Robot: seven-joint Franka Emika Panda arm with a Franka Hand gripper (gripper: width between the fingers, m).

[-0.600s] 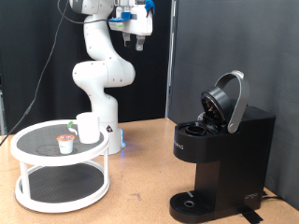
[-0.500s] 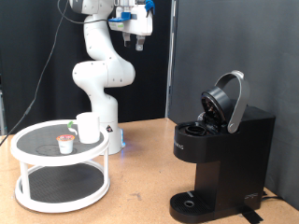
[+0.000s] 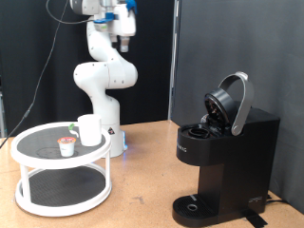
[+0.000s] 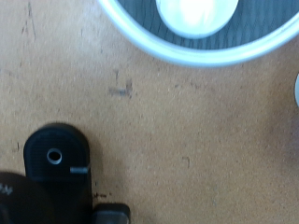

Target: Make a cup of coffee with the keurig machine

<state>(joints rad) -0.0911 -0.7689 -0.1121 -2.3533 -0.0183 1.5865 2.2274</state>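
The white mug [image 3: 89, 129] stands on the top shelf of a round white two-tier stand [image 3: 28, 180] at the exterior view's left. A small white pod [image 3: 66, 145] with an orange lid sits next to it. The black keurig machine [image 3: 228, 157] stands at the right with its domed lid [image 3: 233, 100] raised and its round drip tray [image 3: 195, 205] bare. My gripper [image 3: 122, 40] hangs high at the top of the exterior view, far above the stand, and nothing shows between its fingers. The wrist view looks down on the mug [image 4: 196, 13], the stand's rim [image 4: 140, 45] and the machine's base [image 4: 56, 164]; the fingers do not show there.
The white arm's base [image 3: 104, 81] rises behind the stand. A brown tabletop [image 3: 142, 176] lies between stand and machine. A black curtain [image 3: 237, 47] hangs behind the machine. The stand's lower shelf [image 3: 62, 188] holds nothing.
My gripper has moved towards the exterior view's left, staying high above the table. The mug, pod and machine have not moved.
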